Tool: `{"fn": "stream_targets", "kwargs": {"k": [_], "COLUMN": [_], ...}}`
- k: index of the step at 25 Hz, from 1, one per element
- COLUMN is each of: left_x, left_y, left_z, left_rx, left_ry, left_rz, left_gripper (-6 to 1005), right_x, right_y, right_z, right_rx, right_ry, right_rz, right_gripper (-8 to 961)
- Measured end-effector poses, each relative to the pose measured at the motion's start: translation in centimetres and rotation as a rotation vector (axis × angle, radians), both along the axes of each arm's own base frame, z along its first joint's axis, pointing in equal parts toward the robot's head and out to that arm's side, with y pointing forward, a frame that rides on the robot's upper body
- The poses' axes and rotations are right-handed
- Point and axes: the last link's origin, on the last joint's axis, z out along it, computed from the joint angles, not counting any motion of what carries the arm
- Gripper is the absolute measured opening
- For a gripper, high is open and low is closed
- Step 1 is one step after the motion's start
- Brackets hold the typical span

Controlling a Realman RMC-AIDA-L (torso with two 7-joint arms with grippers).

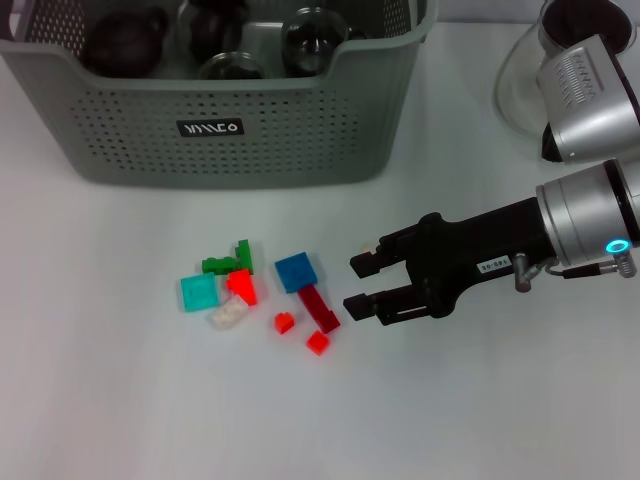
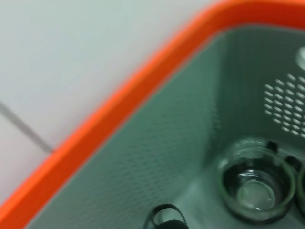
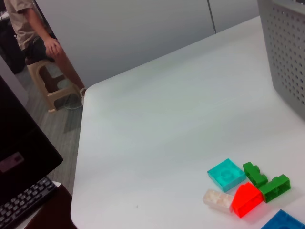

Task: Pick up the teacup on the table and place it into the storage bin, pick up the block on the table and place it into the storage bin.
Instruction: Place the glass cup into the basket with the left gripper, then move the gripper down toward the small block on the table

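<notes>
Storage bin (image 1: 250,130): grey-green moulded plastic, walls perforated in even rows of small round holes, rounded rim dipping at the middle of the near wall, small black label with white letters. Stands at the far left-centre of the smooth white worktop (image 1: 120,400). In the left wrist view the rim shows orange.

Teacups: clear round glass cups lie inside the bin; one cup (image 2: 256,183), thick-walled and bowl-shaped, rests on the bin floor in the left wrist view. Dark rounded pieces sit beside them in the head view.

Left gripper: not seen in any view; its wrist camera looks down into the bin. Fingers cannot be told.

Blocks, loose cluster on the worktop in front of the bin, all hard studded plastic:
- flat translucent teal square (image 1: 198,292)
- pale whitish brick (image 1: 228,315), just beside the teal square
- two green stepped pieces (image 1: 230,260)
- bright red sloped piece (image 1: 242,287), against the green ones
- flat blue square (image 1: 297,271)
- dark red long bar (image 1: 319,307), touching the blue square's near edge
- two small red cubes (image 1: 285,322)

Right gripper (image 1: 360,283): matte black, two blunt fingers (image 1: 365,262) spread apart with nothing between them, pointing at the dark red bar from just beside it, low over the worktop. Arm behind is brushed silver with a lit blue ring.

Glass vessel (image 1: 525,80): clear, round-bodied, far right corner, partly behind the arm.
</notes>
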Motion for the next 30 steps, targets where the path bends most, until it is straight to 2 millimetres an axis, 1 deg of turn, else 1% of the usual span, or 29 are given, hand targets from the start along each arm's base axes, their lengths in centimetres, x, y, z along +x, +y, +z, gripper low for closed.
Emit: {"fn": "stream_targets", "kwargs": {"k": [3, 8, 9, 10, 11, 13, 15, 17, 19, 21, 25, 28, 30], "left_x": [0.6, 1.3, 1.4, 1.5, 2.0, 2.8, 3.3, 3.4, 2.7, 1.6, -0.9, -2.7, -4.0], "left_y": [-1.0, -3.0, -3.7, -4.0, -5.0, -7.3, -9.5, -12.0, -14.1, -15.7, -18.0, -18.9, -19.1], "left_z": [3.1, 6.5, 7.0, 7.1, 7.5, 7.7, 7.4, 6.7, 5.7, 4.6, 1.8, 0.3, -0.3], "left_rx": [0.055, 0.088, 0.076, 0.063, 0.021, -0.103, -0.235, -0.394, -0.523, -0.61, -0.709, -0.74, -0.738], "left_ry": [-0.044, -0.133, -0.172, -0.19, -0.249, -0.352, -0.42, -0.463, -0.485, -0.499, -0.51, -0.562, -0.626], "left_rz": [-0.011, -0.01, -0.016, -0.02, -0.039, -0.101, -0.169, -0.262, -0.34, -0.395, -0.46, -0.469, -0.458], "left_gripper": [683, 745, 758, 770, 770, 769, 769, 769, 768, 768, 767, 766, 766], "right_x": [0.0, 0.0, 0.0, -0.1, -0.1, 0.0, 0.1, 0.2, 0.3, 0.3, 0.6, 0.6, 0.5], "right_y": [0.0, 0.1, 0.2, 0.3, 0.4, 0.6, 0.6, 0.6, 0.6, 0.7, 0.8, 1.1, 1.6], "right_z": [0.0, 0.1, 0.2, 0.3, 0.5, 0.8, 0.9, 1.0, 1.1, 1.1, 1.1, 1.0, 0.9], "right_rx": [0.001, 0.004, 0.007, 0.01, 0.015, 0.024, 0.03, 0.034, 0.036, 0.038, 0.042, 0.049, 0.066], "right_ry": [-0.001, 0.001, 0.003, 0.006, 0.011, 0.018, 0.02, 0.021, 0.021, 0.02, -0.009, -0.044, -0.064], "right_rz": [0.0, 0.002, 0.001, -0.001, -0.005, -0.012, -0.015, -0.017, -0.017, -0.015, -0.004, 0.017, 0.041], "right_gripper": [584, 583, 583, 583, 583, 584, 584, 585, 586, 586, 587, 588, 589]}}
